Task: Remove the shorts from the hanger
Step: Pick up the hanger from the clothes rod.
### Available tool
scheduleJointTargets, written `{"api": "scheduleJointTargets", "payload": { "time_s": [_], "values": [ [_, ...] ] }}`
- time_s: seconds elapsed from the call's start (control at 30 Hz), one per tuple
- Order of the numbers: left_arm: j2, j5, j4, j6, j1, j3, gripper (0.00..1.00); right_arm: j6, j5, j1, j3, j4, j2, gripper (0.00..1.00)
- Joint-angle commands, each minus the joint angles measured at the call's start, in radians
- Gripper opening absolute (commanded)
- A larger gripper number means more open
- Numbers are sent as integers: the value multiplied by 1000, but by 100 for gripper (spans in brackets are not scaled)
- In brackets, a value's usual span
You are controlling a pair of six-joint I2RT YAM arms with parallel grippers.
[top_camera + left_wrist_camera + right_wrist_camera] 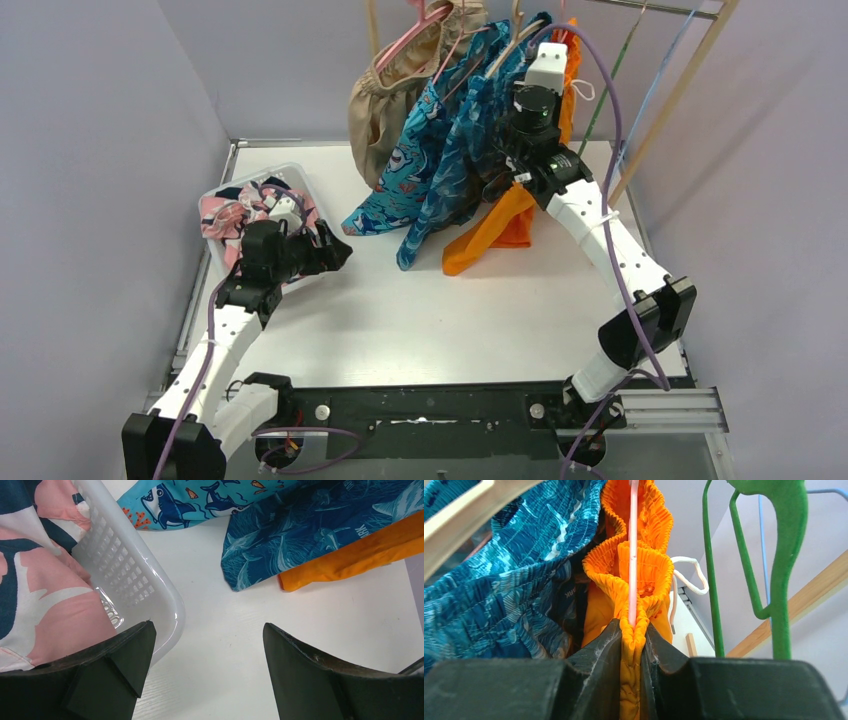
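The white counter (440, 320) fills the floor of the cell, closed in by pale walls on the left, the right and behind. Its near and middle stretch is bare, so the widest free room lies between the two arms.

At the back edge a cluster of shorts hangs from hangers. From left to right they are the tan shorts (385, 95), the turquoise shark-print shorts (405, 165), the dark teal-blue shorts (460, 160) and the orange shorts (495, 230). The lower hems of the last three reach down onto the counter, and the orange hem pokes out from under the teal-blue one.

A white slotted basket (125, 570) sits at the left edge and holds the pink and navy shorts (45, 600). A strip of bare counter separates its rounded corner from the turquoise hem.

The left fingers (280, 645) stand wide apart with nothing between them, over the basket's near corner and the counter beside it.

The right fingers (611, 645) are raised into the hanging cluster and pinched narrow on the gathered waistband of the orange shorts. The teal-blue fabric presses against their left side.

A green hanger (784, 555) hangs free to their right with open air around it. A thin pink hanger (633, 555) runs straight down through the orange waistband to the pinch. A white drawstring (689, 575) loops out to the waistband's right.
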Motion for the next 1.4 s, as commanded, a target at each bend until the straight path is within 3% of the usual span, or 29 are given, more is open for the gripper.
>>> {"api": "scheduleJointTargets", "payload": {
  "time_s": [0.0,0.13,0.73,1.27,1.37],
  "values": [
    [0,21,66,-3,-2,8,79,-79,59,19,1,227,-60,0],
    [1,20,66,-3,-2,8,79,-128,80,28,-43,334,-74,0],
    [9,22,68,-4,-2,8,79,-256,134,81,-116,504,-95,0],
    [15,25,70,-6,-2,10,79,-430,76,82,-164,735,-71,0],
    [13,22,69,-6,-2,10,79,-489,57,84,-229,851,-78,0]
  ]
}}
